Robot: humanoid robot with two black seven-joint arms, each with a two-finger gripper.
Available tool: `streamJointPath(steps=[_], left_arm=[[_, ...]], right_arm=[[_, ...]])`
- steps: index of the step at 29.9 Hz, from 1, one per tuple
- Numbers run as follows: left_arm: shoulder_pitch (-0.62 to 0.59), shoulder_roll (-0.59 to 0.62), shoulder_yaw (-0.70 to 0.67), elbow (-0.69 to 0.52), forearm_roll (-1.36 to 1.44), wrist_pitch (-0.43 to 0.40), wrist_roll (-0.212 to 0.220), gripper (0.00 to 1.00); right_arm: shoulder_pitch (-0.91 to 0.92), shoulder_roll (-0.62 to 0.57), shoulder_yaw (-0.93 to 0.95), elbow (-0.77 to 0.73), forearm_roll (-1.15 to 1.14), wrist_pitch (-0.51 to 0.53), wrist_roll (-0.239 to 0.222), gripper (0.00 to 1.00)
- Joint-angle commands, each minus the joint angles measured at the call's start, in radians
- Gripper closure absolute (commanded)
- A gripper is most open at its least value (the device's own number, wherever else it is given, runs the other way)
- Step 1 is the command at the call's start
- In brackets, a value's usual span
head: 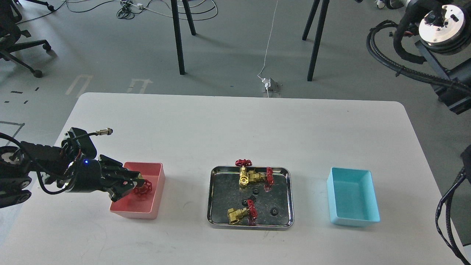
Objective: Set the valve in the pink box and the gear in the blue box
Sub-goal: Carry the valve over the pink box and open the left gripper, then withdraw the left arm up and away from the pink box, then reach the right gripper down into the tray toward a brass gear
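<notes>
Holding a valve (142,187) by its brass body, my left gripper (137,184) is pinched on it over the pink box (156,184) at lower left. Three valves and four gears (273,211) lie in the steel tray (290,191) at centre. The blue box (371,184) stands at lower right on the surface (220,125). My right gripper is not visible.

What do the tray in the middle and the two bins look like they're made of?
The tray looks like polished steel: mirror-like, reflecting the valves lying in it. The pink box and the blue box look like matte moulded plastic, with even colour and plain, smooth walls.
</notes>
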State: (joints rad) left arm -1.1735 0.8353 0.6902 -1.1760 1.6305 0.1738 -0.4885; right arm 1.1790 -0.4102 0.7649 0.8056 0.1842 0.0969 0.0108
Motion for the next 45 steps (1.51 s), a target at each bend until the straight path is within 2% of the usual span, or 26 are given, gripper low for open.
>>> streamJointPath(steps=[1, 12, 16, 19, 22, 26, 29, 34, 37, 40, 45], left_arm=[[0.012, -0.025, 0.000, 0.027, 0.000, 0.004, 0.000, 0.89], [0.012, -0.035, 0.000, 0.027, -0.003, 0.007, 0.000, 0.50], [0.008, -0.022, -0.029, 0.015, -0.015, 0.003, 0.000, 0.43], [0.009, 0.001, -0.133, 0.007, -0.024, -0.005, 0.000, 0.41], [0.000, 0.073, -0.274, -0.020, -0.128, -0.036, 0.000, 0.40], [0.000, 0.148, -0.568, -0.077, -0.470, -0.198, 0.000, 0.39], [0.012, 0.148, -0.780, -0.108, -0.708, -0.344, 0.000, 0.39], [0.009, 0.050, -0.954, -0.109, -1.153, -0.474, 0.000, 0.38], [0.008, 0.006, -1.070, -0.100, -1.331, -0.545, 0.000, 0.38], [0.009, -0.033, -1.138, -0.082, -1.403, -0.583, 0.000, 0.38], [0.015, -0.122, -1.140, -0.067, -1.408, -0.573, 0.000, 0.38]], right_arm=[[-0.007, -0.001, 0.001, 0.001, 0.000, 0.000, 0.000, 0.00], [-0.021, -0.010, 0.001, 0.003, 0.000, -0.002, 0.000, 0.00], [-0.035, -0.010, -0.002, 0.003, 0.000, 0.003, 0.000, 0.00], [-0.053, -0.012, -0.004, 0.000, -0.005, 0.021, 0.000, 0.00], [-0.055, -0.027, -0.007, -0.011, -0.015, 0.075, 0.000, 0.00], [-0.032, -0.081, -0.030, -0.035, -0.052, 0.162, -0.028, 0.00], [0.028, -0.091, -0.079, -0.040, -0.188, 0.199, -0.066, 0.00], [0.076, -0.087, -0.241, -0.002, -0.541, 0.305, -0.068, 0.00], [0.085, -0.090, -0.375, 0.110, -0.815, 0.342, -0.066, 0.00], [0.088, -0.093, -0.510, 0.266, -1.035, 0.385, -0.063, 0.00], [0.161, -0.111, -0.802, 0.551, -1.267, 0.392, -0.058, 0.00]])
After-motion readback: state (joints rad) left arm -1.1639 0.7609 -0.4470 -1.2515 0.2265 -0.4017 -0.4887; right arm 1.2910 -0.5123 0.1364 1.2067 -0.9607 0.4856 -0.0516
